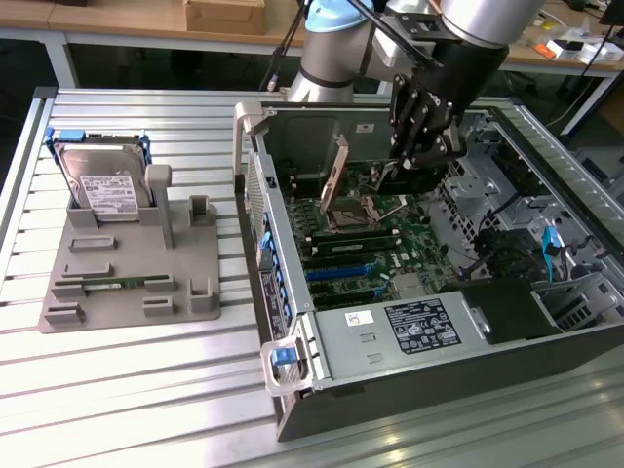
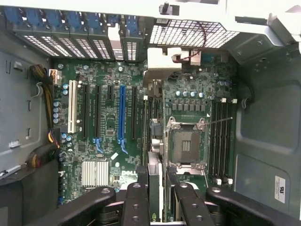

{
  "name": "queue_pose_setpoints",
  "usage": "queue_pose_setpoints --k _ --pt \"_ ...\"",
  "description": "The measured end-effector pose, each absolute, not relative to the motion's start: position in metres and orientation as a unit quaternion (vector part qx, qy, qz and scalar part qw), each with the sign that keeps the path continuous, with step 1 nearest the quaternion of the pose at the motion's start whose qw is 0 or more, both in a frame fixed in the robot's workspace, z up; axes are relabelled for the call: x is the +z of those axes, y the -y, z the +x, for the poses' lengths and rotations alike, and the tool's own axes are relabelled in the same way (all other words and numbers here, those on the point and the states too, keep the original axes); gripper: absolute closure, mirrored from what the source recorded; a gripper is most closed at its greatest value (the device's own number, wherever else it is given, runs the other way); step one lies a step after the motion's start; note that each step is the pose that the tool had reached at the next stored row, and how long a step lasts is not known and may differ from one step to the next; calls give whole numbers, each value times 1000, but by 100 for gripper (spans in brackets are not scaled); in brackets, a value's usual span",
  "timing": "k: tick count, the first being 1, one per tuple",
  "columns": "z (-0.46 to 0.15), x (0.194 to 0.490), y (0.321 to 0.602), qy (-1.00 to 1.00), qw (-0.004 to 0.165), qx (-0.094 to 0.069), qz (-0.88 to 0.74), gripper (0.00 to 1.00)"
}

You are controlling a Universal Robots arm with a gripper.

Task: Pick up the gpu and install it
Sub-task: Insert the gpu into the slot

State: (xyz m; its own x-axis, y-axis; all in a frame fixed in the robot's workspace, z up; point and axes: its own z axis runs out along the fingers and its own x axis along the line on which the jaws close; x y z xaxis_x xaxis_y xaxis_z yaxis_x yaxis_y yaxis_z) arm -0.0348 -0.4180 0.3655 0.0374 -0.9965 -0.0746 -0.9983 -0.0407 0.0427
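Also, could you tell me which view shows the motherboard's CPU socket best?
The wrist view: it looks straight down on the CPU socket, with its whole metal frame visible. The exterior view shows the socket at a slant.

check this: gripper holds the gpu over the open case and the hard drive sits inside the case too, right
Not quite. The gripper does hold the gpu over the open case, but the hard drive stands on the gray stand outside it, as the exterior view shows.

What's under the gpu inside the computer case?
The green motherboard, with the processor socket alongside. The strip directly beneath the gpu is hidden by the card itself.
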Motion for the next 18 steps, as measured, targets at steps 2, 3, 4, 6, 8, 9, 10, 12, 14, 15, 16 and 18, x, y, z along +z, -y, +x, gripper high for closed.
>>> queue_pose_setpoints --k 2,3,4,6,8,9,10,12,14,15,16,18 --pt "-35 364 418 -697 11 42 -715 73" --pt "-35 364 419 -698 11 42 -715 73" --pt "-35 363 419 -698 11 42 -715 73" --pt "-35 363 421 -698 11 41 -714 73" --pt "-35 362 423 -699 11 41 -714 73" --pt "-35 362 424 -699 11 41 -714 73" --pt "-35 361 425 -699 11 41 -714 73" --pt "-36 361 427 -700 11 41 -713 73" --pt "-37 359 427 -704 11 41 -709 73" --pt "-37 359 427 -707 11 41 -706 73" --pt "-37 358 427 -710 11 41 -703 73" --pt "-37 358 428 -712 11 41 -701 73"
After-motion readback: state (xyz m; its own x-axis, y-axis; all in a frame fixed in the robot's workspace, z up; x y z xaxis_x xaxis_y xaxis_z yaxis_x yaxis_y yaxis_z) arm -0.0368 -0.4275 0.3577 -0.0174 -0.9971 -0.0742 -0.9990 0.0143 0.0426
